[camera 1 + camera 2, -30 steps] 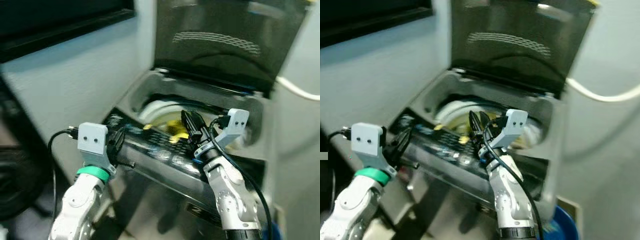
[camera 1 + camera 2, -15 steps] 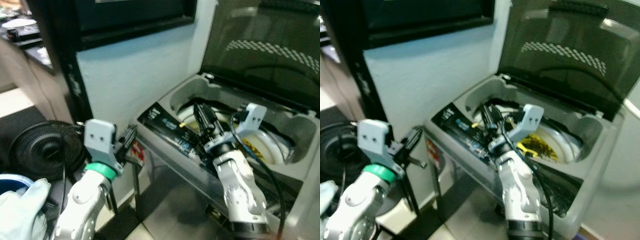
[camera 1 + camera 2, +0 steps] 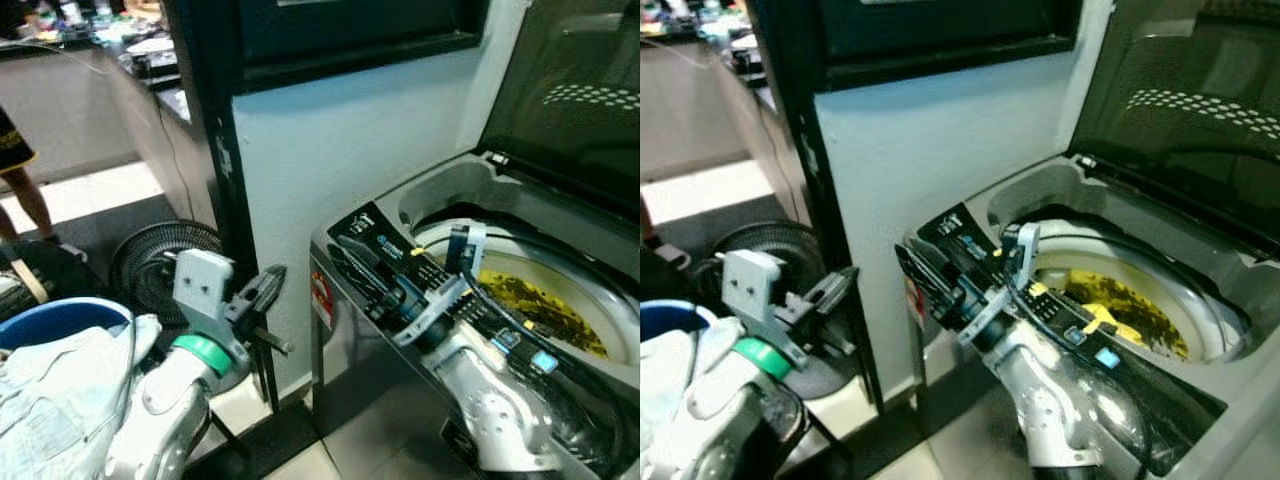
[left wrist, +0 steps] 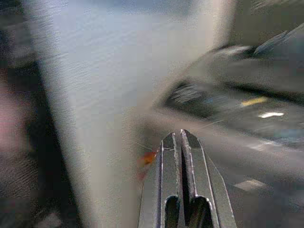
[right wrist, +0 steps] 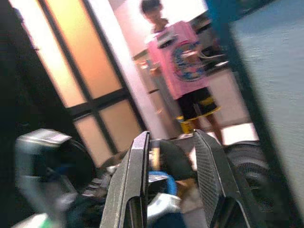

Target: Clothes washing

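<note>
The top-loading washing machine (image 3: 452, 188) stands at the right with its dark lid (image 3: 585, 90) raised. A yellow garment (image 3: 541, 306) lies in the drum. A blue basket (image 3: 48, 322) heaped with pale clothes (image 3: 60, 400) sits at the lower left. My right gripper (image 3: 345, 252) hangs over the washer's front control panel (image 3: 965, 238), pointing left away from the drum, open and holding nothing (image 5: 172, 137). My left gripper (image 3: 272, 280) is shut and holding nothing, in front of the white wall between basket and washer (image 4: 181, 134).
A black floor fan (image 3: 160, 262) stands against the dark pillar (image 3: 205, 120) left of the washer. A person in a pink shirt (image 5: 183, 57) stands farther off on the left; bare legs (image 3: 28, 195) are seen at the left edge. A counter (image 3: 150, 60) runs behind.
The camera has swung left, from the washer toward the fan and basket. My right gripper has turned from over the drum to point left across the control panel.
</note>
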### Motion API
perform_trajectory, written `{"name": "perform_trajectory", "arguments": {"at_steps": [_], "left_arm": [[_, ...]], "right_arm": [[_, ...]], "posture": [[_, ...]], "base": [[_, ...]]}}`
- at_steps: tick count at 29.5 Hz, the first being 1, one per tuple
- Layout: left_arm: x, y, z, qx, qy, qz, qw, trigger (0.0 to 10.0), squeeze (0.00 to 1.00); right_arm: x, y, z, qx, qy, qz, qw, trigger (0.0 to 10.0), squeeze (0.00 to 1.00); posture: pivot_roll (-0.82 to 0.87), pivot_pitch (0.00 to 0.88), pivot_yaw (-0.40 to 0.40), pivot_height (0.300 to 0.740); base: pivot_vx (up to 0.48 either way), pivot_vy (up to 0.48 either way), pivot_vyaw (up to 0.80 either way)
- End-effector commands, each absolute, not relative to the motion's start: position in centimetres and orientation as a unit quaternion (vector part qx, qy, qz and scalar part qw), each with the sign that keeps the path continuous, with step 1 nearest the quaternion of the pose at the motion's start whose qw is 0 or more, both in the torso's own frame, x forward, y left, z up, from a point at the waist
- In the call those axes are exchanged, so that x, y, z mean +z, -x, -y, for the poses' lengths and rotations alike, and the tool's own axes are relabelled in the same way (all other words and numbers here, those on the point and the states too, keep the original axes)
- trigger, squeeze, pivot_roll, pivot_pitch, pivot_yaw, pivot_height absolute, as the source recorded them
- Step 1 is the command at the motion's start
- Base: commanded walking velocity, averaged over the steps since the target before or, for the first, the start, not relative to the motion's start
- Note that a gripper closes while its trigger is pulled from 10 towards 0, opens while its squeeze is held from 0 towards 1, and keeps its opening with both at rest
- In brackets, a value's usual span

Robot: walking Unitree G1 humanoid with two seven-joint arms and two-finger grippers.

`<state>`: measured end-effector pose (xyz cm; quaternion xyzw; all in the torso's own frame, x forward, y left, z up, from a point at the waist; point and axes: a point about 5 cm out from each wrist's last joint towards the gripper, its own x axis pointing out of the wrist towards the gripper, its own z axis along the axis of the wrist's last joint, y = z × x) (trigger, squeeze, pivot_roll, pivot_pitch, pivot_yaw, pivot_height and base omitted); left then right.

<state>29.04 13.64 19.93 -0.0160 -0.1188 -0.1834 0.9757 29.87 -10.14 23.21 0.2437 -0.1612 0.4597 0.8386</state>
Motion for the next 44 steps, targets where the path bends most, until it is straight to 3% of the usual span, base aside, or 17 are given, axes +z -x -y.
{"name": "perform_trajectory", "arguments": {"at_steps": [1, 4, 17, 27, 31, 33, 36, 37, 41, 44], "left_arm": [[18.8, -29.3, -14.6, -0.146, 0.011, 0.095, 0.985, 10.0, 0.0], [18.8, -29.5, -14.9, -0.121, 0.028, 0.09, 0.988, 10.0, 0.0], [17.4, -27.8, -12.8, -0.189, 0.003, 0.062, 0.98, 10.0, 0.0], [17.5, -27.6, -13.4, -0.15, 0.024, 0.064, 0.986, 10.0, 0.0], [17.4, -27.1, -13.6, -0.139, 0.039, 0.069, 0.987, 10.0, 0.0], [17.3, -26.8, -13.6, -0.144, 0.039, 0.069, 0.986, 10.0, 0.0], [17.2, -26.8, -13.7, -0.145, 0.035, 0.067, 0.987, 10.0, 0.0], [16.8, -26.7, -13.9, -0.141, 0.025, 0.064, 0.988, 10.0, 0.0], [14.2, -26.5, -15.7, -0.091, 0.011, 0.035, 0.995, 10.0, 0.0], [11.9, -25.9, -16.5, -0.077, 0.014, 0.002, 0.997, 10.0, 0.0]], "right_arm": [[23.5, -29.6, 9.6, 0.471, -0.246, 0.167, 0.831, 10.0, 0.0], [23.7, -29.6, 9.6, 0.468, -0.255, 0.164, 0.83, 10.0, 0.0], [23.6, -28.9, 10.6, 0.464, -0.29, 0.164, 0.821, 10.0, 0.0], [23.1, -28.8, 10.9, 0.452, -0.304, 0.162, 0.823, 10.0, 0.0], [21.9, -29.4, 10.6, 0.41, -0.266, 0.127, 0.863, 10.0, 0.0], [20.3, -30.4, 10.8, 0.327, -0.227, 0.109, 0.911, 10.0, 0.0], [19.6, -30.8, 11.2, 0.279, -0.207, 0.103, 0.932, 10.0, 0.0], [18.3, -31.3, 11.8, 0.219, -0.182, 0.086, 0.955, 10.0, 0.0], [15.2, -31.3, 13.3, 0.132, -0.179, 0.045, 0.974, 10.0, 0.0], [14.4, -31.0, 12.9, 0.146, -0.173, 0.029, 0.973, 10.0, 0.0]], "posture": [[-0.02, 0.0, 0.051, 0.74], [-0.02, 0.013, 0.041, 0.74], [-0.02, 0.029, 0.05, 0.74], [-0.01, 0.032, 0.05, 0.74], [-0.01, 0.035, 0.055, 0.74], [-0.01, 0.037, 0.057, 0.74], [-0.01, 0.037, 0.058, 0.74], [-0.01, 0.038, 0.057, 0.74], [0.0, 0.039, 0.052, 0.74], [-0.01, 0.036, 0.051, 0.74]], "base": [[0.0, 0.0, 0.8], [0.0, 0.0, 0.8], [0.0, 0.0, 0.8], [0.0, 0.0, 0.8], [0.0, 0.0, 0.0], [0.0, 0.48, 0.0], [0.0, 0.48, 0.0], [0.0, 0.48, 0.0], [0.0, 0.24, 0.0], [0.0, 0.0, 0.0]]}}
